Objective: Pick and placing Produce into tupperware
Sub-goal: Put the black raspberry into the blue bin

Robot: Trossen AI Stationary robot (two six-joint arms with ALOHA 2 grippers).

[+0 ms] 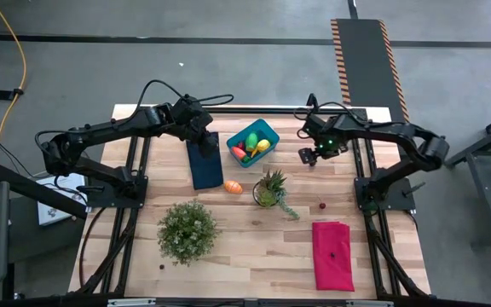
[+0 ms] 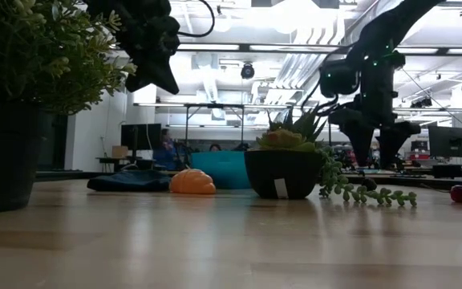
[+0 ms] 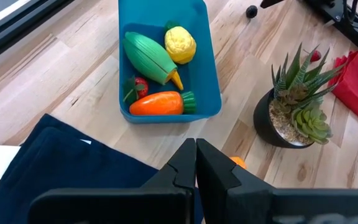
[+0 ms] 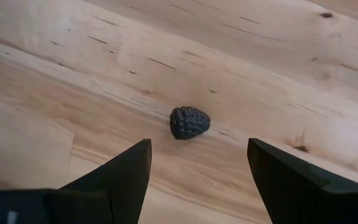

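Hovering with spread fingers, the right pincer (image 4: 197, 171) stands over a small dark berry (image 4: 189, 122) on the tabletop (image 4: 278, 56).

The blue tub (image 3: 201, 68), beside the pressed-together left pincer (image 3: 196, 163), already holds green piece (image 3: 149, 56), lemon (image 3: 180, 45) and carrot (image 3: 157, 103). The orange piece (image 1: 233, 187) still lies out, near the spiky plant (image 1: 269, 189); nothing blocks the berry.
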